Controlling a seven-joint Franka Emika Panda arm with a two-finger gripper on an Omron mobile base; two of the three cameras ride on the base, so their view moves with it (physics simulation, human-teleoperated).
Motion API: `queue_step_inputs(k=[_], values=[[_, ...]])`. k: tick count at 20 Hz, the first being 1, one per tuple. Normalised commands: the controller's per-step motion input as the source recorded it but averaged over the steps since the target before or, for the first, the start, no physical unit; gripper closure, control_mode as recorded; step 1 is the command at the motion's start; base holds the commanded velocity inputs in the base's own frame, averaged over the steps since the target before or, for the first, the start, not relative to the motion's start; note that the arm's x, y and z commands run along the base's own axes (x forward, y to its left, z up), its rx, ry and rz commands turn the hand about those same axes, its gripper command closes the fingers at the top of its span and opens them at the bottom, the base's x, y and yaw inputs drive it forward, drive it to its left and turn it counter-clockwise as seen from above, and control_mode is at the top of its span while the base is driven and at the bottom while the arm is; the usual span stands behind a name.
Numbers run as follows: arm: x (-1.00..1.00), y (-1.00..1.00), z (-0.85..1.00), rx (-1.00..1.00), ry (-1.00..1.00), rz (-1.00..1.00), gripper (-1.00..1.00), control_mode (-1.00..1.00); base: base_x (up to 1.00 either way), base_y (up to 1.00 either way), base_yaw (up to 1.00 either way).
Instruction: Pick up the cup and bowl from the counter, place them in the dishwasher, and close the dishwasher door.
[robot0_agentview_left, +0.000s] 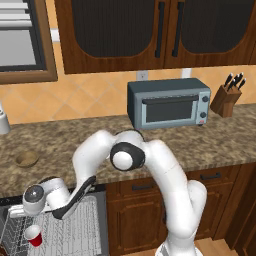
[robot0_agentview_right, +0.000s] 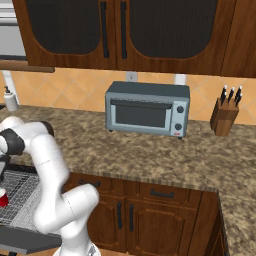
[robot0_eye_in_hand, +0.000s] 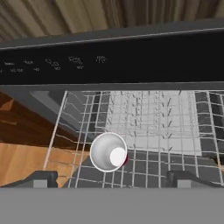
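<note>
hovering claw (robot0_eye_in_hand: 109, 177) open just above racked cup (robot0_eye_in_hand: 109, 152).

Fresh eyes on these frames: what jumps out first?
The small red plastic party cup stands upright on the white-grey wire rack of the open dishwasher, just below the hand. The shallow tan-brown bowl sits on the speckled granite counter, left of the grey toaster oven.

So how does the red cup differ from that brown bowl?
The cup is red with a white inside; the bowl is tan-brown. The cup is tall and tapered, the bowl shallow and wider. The cup already stands in the dishwasher rack, while the bowl is on the counter. Both are small, round, open-topped and upright.
</note>
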Motion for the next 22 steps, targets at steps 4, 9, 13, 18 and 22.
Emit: queue_step_inputs(k=[4, 9, 13, 18, 22], values=[[0.03, -0.17, 1.0, 0.09, -0.01, 0.0, -1.0, -1.0, 0.0, 0.0, 0.0], [0.24, -0.14, 0.93, 0.15, 0.0, -0.02, -1.0, -1.0, 0.0, 0.0, 0.0], [0.61, -0.17, 0.73, 0.14, 0.05, -0.04, -1.0, -1.0, 0.0, 0.0, 0.0], [0.69, -0.01, 0.69, 0.01, 0.36, -0.05, -1.0, -1.0, 0.0, 0.0, 0.0], [0.64, 0.0, 0.5, 0.0, 0.47, 0.0, -1.0, -1.0, 0.0, 0.0, 0.0]])
